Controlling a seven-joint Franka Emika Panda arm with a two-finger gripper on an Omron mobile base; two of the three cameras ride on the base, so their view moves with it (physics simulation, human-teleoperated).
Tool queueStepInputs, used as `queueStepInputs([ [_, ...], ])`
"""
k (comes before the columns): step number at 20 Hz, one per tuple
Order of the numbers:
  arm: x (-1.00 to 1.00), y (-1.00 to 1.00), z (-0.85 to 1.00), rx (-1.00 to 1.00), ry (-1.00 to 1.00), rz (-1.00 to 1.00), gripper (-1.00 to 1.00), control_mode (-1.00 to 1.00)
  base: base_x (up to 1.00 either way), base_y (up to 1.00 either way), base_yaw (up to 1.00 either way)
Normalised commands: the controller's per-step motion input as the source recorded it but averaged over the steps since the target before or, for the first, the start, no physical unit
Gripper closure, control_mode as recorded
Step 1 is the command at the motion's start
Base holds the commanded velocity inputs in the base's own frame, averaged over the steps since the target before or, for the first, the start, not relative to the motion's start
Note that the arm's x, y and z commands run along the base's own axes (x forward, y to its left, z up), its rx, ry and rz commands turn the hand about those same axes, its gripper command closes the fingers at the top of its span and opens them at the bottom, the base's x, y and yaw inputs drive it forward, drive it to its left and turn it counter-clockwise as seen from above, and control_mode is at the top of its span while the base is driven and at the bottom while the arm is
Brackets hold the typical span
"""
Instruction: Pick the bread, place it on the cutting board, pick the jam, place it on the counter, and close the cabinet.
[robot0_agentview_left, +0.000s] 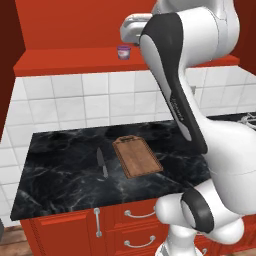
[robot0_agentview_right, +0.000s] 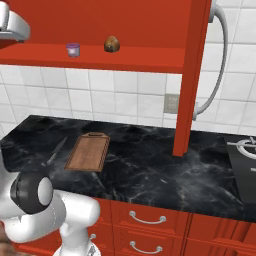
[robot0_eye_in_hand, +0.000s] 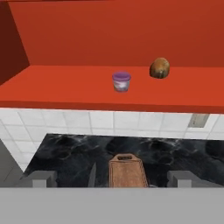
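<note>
Hand view looks out from the claw (robot0_eye_in_hand: 112, 178), whose 2 grey fingertips (robot0_eye_in_hand: 40, 178) stand wide apart at the bottom with nothing between them, so it is released. Nearest beyond them lies the black marble surface (robot0_eye_in_hand: 65, 153), and on it the cutting board (robot0_eye_in_hand: 127, 171), flat, its handle tab pointing toward the tiled wall (robot0_eye_in_hand: 87, 120). Just beside the board on its left lies a grey knife (robot0_eye_in_hand: 92, 174), apart from it and roughly parallel. Left base view shows the same pair on the surface (robot0_agentview_left: 60, 160): the knife (robot0_agentview_left: 101, 162) left of the board (robot0_agentview_left: 137, 156), with the white arm (robot0_agentview_left: 180, 100) rising across the right of the picture. Red drawers (robot0_agentview_right: 150, 220) with silver handles sit below the front edge in the right base view. Higher and farther, the cabinet (robot0_eye_in_hand: 109, 35) is open, and its red shelf (robot0_eye_in_hand: 65, 87) carries both small things. The jam (robot0_eye_in_hand: 121, 81) stands upright near the shelf's front, and the bread (robot0_eye_in_hand: 160, 68) sits to its right and farther back, well apart from it. Right base view gives the jam (robot0_agentview_right: 73, 50) left of the bread (robot0_agentview_right: 111, 44), with the cabinet's open door (robot0_agentview_right: 190, 75) edge-on at the right.
</note>
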Motion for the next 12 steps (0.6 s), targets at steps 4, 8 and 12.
queueStepInputs([
  [4,-0.06,0.10,-0.05,0.01,-0.06,0.00,-1.00,-1.00,0.00,0.00,0.00],
  [8,0.00,0.09,-0.09,0.00,-0.08,0.00,-1.00,-1.00,0.00,0.00,0.00],
  [12,0.00,0.00,-0.20,0.01,-0.12,0.00,-1.00,-1.00,0.00,0.00,0.00],
])
